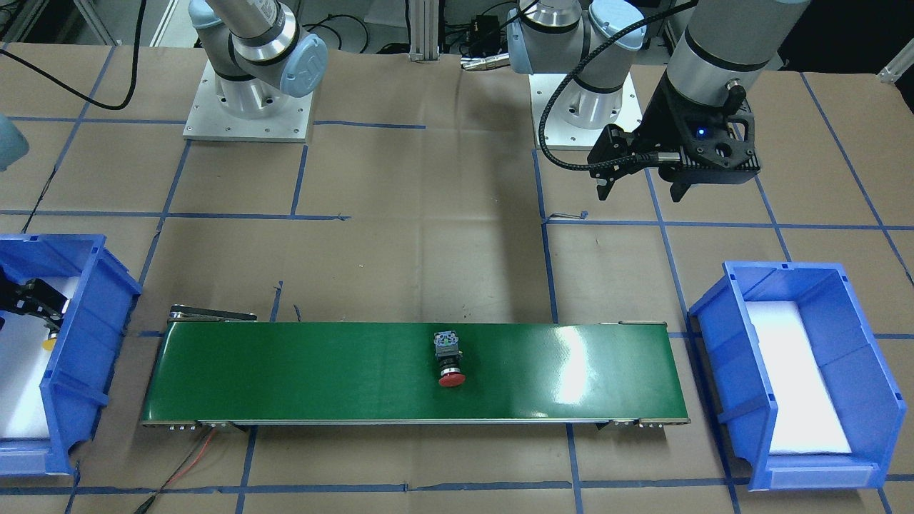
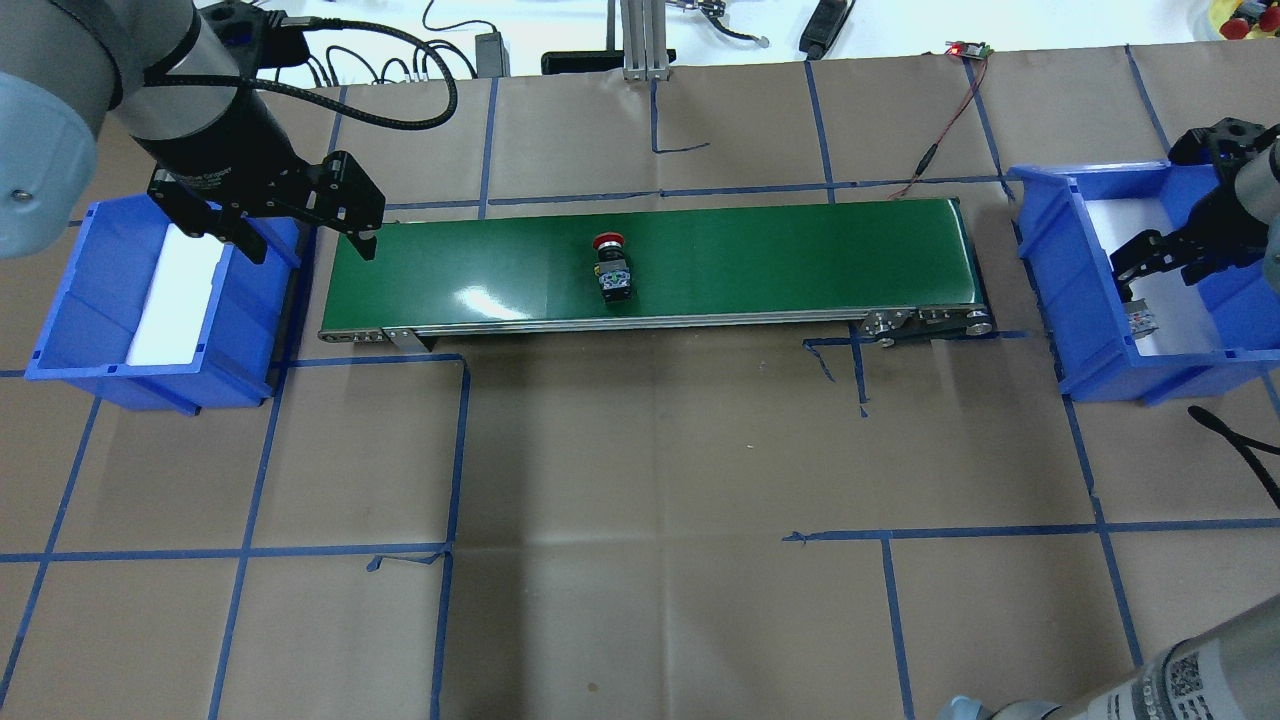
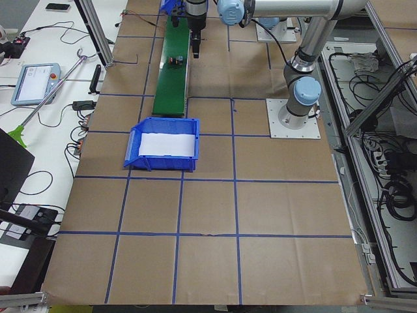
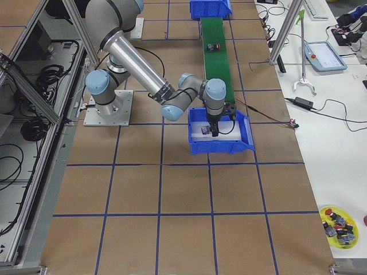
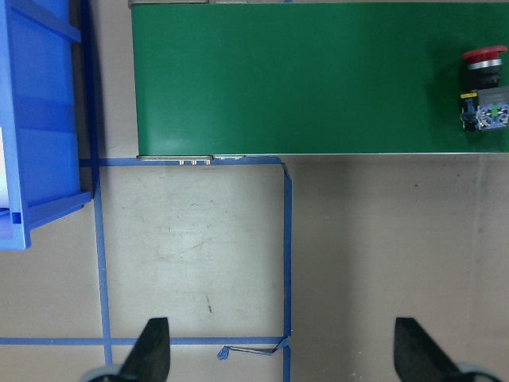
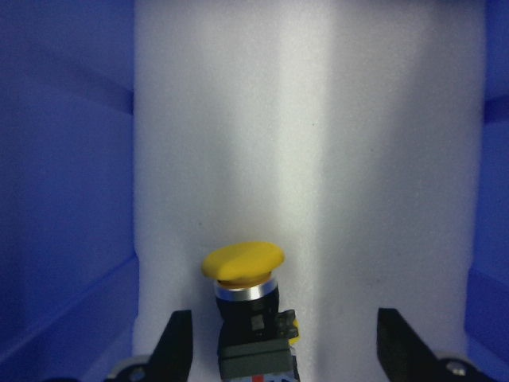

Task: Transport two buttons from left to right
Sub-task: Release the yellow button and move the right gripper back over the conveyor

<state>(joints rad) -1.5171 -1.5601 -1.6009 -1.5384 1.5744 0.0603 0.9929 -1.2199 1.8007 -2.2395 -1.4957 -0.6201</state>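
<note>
The red button (image 2: 610, 268) lies on its side at the middle of the green conveyor belt (image 2: 780, 262); it also shows in the front view (image 1: 449, 360) and the left wrist view (image 5: 485, 87). The yellow button (image 6: 246, 306) lies on the white pad inside the right-hand blue bin (image 2: 1100, 372), its grey body showing from overhead (image 2: 1142, 322). My right gripper (image 6: 282, 350) is open, low in that bin, its fingers on either side of the yellow button with gaps. My left gripper (image 2: 300, 238) is open and empty, held high over the belt's left end.
The left-hand blue bin (image 2: 90, 345) holds only a white pad. Blue tape lines cross the brown paper table. A red-black wire (image 2: 940, 140) runs from the belt's right end. A yellow tray of spare buttons (image 4: 338, 220) lies at the table's far corner.
</note>
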